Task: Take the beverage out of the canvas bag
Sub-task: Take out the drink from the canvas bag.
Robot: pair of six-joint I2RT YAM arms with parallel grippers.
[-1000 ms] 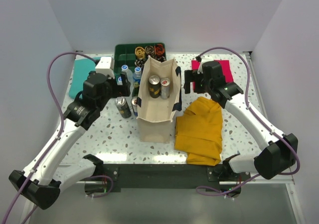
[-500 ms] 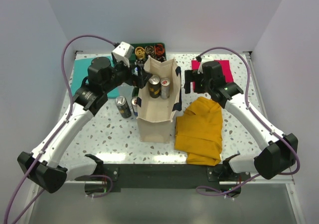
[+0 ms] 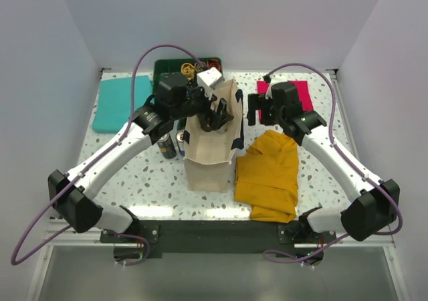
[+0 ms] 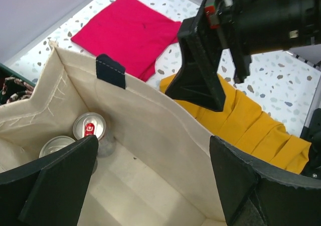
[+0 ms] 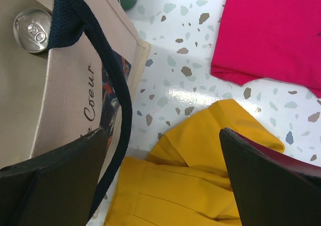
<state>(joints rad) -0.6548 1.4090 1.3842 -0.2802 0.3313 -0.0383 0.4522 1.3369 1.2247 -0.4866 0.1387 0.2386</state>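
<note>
While L gripper (image 3: 217,116) hangs over the bag (image 3: 208,159) on the bench (image 3: 147,174), jaws apart, two cans (image 4: 89,127) stand inside at its far end; R gripper (image 3: 254,108), also apart, sits just beside bag.

The canvas bag (image 5: 65,95) bears the script word "Coeur" on its outer side panel.

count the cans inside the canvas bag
2. A red-tabbed can and a silver can stand side by side in a corner of the canvas bag; the left claw partly covers the silver one and may hide more.
</note>
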